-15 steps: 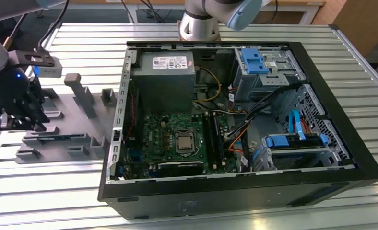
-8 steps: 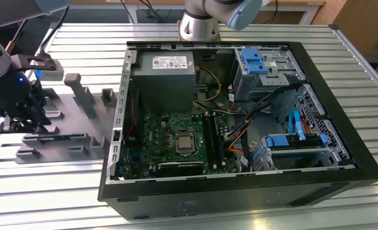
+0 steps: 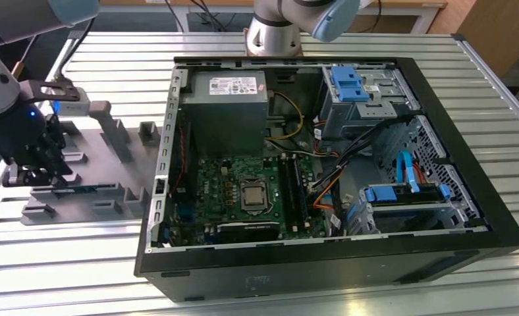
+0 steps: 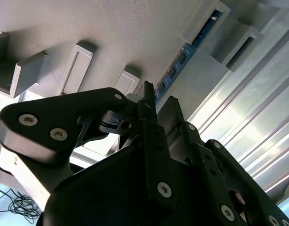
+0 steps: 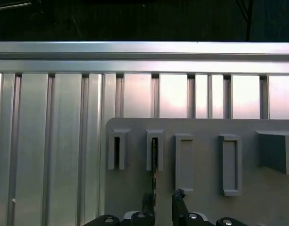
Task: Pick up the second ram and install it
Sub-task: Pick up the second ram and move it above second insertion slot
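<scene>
Gripper (image 3: 33, 175) is down over the grey tray (image 3: 97, 164), at the tray edge farthest from the PC case (image 3: 470, 243). Its fingers (image 4: 145, 101) are apart with a clear gap and nothing clamped.

The second ram (image 4: 178, 63) stands on edge in a slotted block of the tray, blue board with a row of dark chips. In the first wrist view it shows edge-on (image 5: 154, 155), running towards the gap between the fingers (image 5: 180, 201) and closer to one of them. I can't tell if the tips already straddle its near end.

Handling, my read: light, thin and rigid, but brittle if bent or twisted. Faces are smooth, so it could slip under a light pinch. Grip flat on both faces near mid-length on the top edge, clear of the contact edge. Keep it square to the slot.
</scene>
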